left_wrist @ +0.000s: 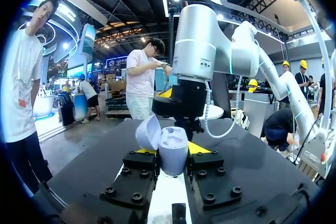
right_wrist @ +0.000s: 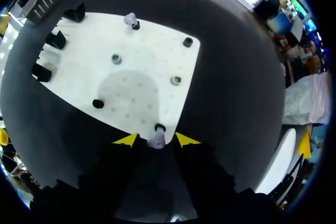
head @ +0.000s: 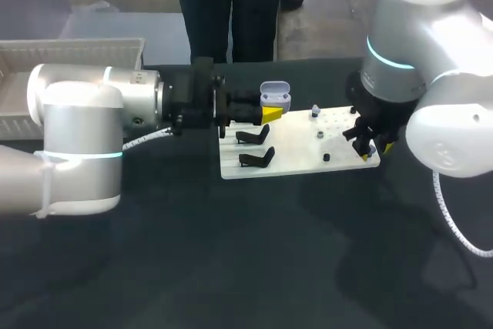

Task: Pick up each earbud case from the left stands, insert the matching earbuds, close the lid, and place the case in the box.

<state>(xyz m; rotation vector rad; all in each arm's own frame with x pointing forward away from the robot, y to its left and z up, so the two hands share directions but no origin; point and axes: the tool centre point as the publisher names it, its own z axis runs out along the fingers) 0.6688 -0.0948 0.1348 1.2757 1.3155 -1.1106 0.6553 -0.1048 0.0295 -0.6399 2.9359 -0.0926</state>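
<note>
Your left fingers (left_wrist: 207, 167) clasp the open earbud case (left_wrist: 168, 148) — lid up.
Right fingers (right_wrist: 126, 140) parted, straddling an earbud (right_wrist: 155, 141) at the white board's (right_wrist: 147, 51) near-right corner.

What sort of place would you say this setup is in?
Probably a robot assembly bench for packing earbuds: a white fixture board with black stands lies on a dark table, the left gripper holds an open earbud case, and a white box stands at the table's far left.
</note>
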